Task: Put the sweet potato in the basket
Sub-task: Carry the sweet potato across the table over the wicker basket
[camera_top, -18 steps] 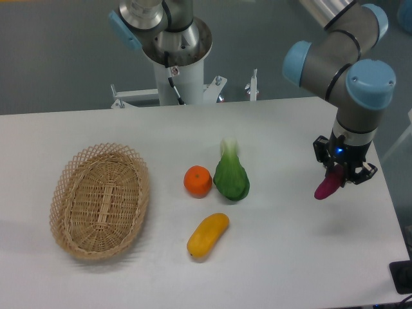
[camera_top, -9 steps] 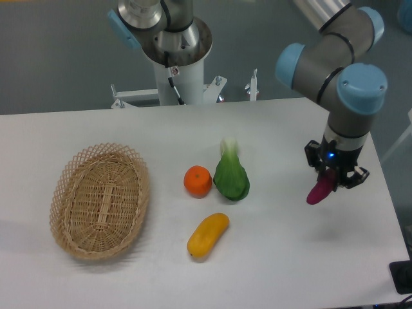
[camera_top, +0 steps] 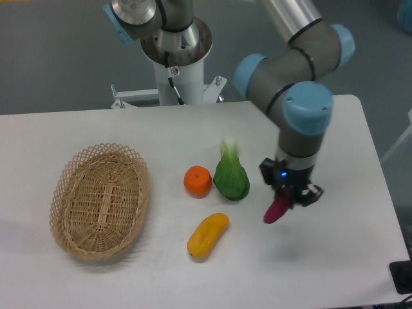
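Note:
My gripper (camera_top: 288, 192) is shut on the magenta-purple sweet potato (camera_top: 277, 210), which hangs tilted below the fingers, above the white table right of centre. The light tan wicker basket (camera_top: 100, 201) sits at the left side of the table with nothing inside it. The gripper is far to the right of the basket, just right of the green vegetable.
A round orange (camera_top: 197, 181) and a green leafy vegetable (camera_top: 231, 176) lie at the table's middle. A yellow-orange elongated fruit (camera_top: 208, 235) lies in front of them. The arm's base column (camera_top: 175, 58) stands at the back.
The gripper, holding the sweet potato, has moved left and forward from the right edge of the table toward the middle. The other items have not moved.

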Tool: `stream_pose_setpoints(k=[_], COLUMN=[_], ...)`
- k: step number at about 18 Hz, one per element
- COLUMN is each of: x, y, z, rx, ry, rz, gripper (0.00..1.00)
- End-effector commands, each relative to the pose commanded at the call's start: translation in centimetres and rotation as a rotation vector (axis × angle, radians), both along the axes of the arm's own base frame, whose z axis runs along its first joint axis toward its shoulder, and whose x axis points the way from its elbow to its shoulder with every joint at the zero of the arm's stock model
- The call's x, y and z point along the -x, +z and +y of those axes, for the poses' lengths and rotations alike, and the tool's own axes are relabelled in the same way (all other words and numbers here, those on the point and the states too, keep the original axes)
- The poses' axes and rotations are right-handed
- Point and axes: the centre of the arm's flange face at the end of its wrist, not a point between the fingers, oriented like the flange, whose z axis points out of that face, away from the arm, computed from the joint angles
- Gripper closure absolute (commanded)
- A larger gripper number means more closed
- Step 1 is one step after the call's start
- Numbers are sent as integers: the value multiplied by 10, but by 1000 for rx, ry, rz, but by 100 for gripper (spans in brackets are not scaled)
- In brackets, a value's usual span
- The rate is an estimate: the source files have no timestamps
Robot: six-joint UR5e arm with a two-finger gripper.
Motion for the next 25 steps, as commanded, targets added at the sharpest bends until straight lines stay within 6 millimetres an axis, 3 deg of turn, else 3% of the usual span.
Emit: stream_pose_setpoints(k=[5, 10, 19, 23, 25], x=[-63, -134, -273, -313, -330], y=[-5, -25, -53, -70, -81], z=[26, 43, 79, 86, 93], rx=[6, 41, 83, 110, 115], ry=[-11, -88, -146, -161, -171], rz=[-24, -59, -97, -112, -111], gripper=[89, 89, 88, 85, 78])
